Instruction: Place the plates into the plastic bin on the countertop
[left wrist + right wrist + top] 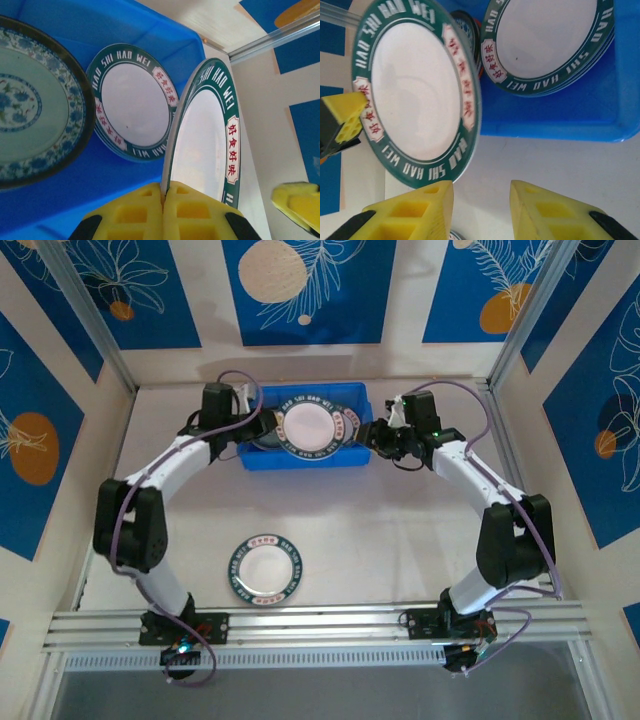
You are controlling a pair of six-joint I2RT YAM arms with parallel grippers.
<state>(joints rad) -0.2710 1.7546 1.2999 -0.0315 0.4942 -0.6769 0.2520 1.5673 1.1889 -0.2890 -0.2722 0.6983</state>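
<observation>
One loose plate point(265, 566) on countertop point(400, 540), left end effector point(163, 194) pinching tilted plate point(205, 145), right point(481, 189) released

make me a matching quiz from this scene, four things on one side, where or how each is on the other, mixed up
Things
1. left gripper
2. right gripper
3. blue-flowered plate
4. plate nearest the arm bases

Place or state
A. lying flat on the countertop
B. jaws open, holding nothing
C. inside the plastic bin
D. jaws shut on a green-rimmed plate

Pairs: 1-D, 2-B, 3-C, 4-A
</observation>
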